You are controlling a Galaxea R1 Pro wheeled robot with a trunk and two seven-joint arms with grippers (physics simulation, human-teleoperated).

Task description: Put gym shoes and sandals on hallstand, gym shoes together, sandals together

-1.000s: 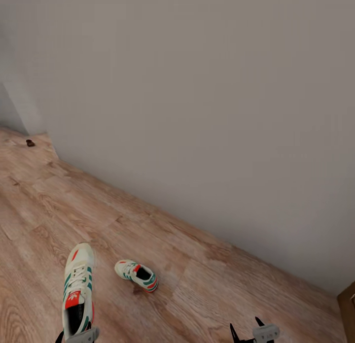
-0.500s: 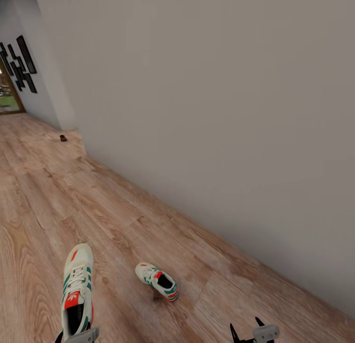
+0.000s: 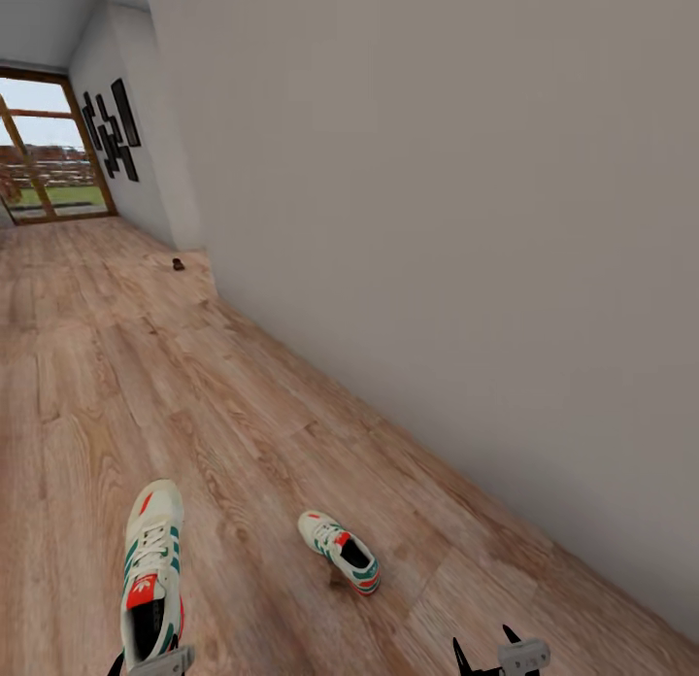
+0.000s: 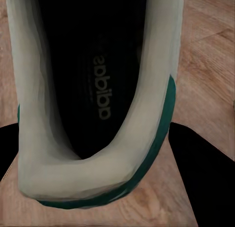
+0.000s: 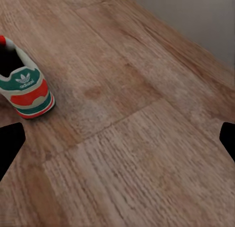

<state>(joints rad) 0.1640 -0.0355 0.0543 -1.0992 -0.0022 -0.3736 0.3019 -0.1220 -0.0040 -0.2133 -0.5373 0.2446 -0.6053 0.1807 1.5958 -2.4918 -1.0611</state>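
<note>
My left tool (image 3: pixel 150 662) is closed on the heel of one gym shoe (image 3: pixel 152 569), held clear of the corridor floor (image 3: pixel 116 385) with its toe pointing away from me. My right tool (image 3: pixel 500 657) stands open and empty. The second gym shoe (image 3: pixel 340 553) lies on the floor between the two tools, near the grey wall (image 3: pixel 437 219); its heel also shows at the right wrist (image 5: pixel 24 87).

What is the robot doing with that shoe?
The robot is in a corridor, carrying one gym shoe in its left claw, heel toward it. Its right claw is open and holds nothing. The other gym shoe lies on the wooden floor ahead, near the grey wall. A small dark thing lies far down the corridor, too small to tell what it is.
</note>
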